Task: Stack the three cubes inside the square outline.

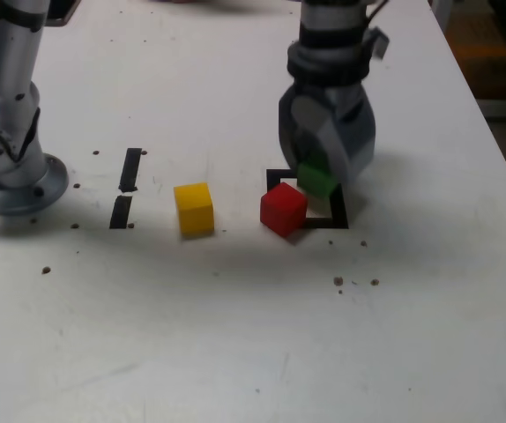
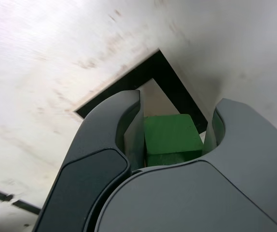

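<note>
The claw (image 1: 322,172) is gripping the green cube (image 1: 316,179) over the square outline (image 1: 338,209). The red cube (image 1: 283,208) is sitting on the outline's near corner, so I think lowering straight and releasing gently is best.

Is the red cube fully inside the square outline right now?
No. The red cube sits over the square outline's corner nearest the yellow cube, partly outside it, rotated against the tape lines.
</note>
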Controlling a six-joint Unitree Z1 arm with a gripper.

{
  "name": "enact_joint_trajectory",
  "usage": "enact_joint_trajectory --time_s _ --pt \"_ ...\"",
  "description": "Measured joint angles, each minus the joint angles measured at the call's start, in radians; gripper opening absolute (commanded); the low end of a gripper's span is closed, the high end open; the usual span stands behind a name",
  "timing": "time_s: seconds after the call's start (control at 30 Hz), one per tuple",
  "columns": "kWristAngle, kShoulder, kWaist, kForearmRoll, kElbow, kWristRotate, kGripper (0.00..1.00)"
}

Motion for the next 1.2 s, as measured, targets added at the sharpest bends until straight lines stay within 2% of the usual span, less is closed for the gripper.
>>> enact_joint_trajectory --time_s 0.1,0.27,0.47,0.73,0.83,1.03,1.2 --pt "0.015 -0.031 0.048 0.033 -0.045 0.0 0.07" --pt "0.01 -0.041 0.154 0.039 -0.053 0.0 0.1" --pt "-0.012 -0.022 0.291 0.001 -0.008 0.008 0.13" --pt "-0.022 0.002 0.375 -0.051 0.007 0.053 0.16" --pt "-0.025 0.01 0.378 -0.059 0.021 0.057 0.23" --pt "-0.035 0.027 0.393 -0.074 0.063 0.057 0.49" --pt "-0.044 0.033 0.393 -0.08 0.096 0.061 0.63"
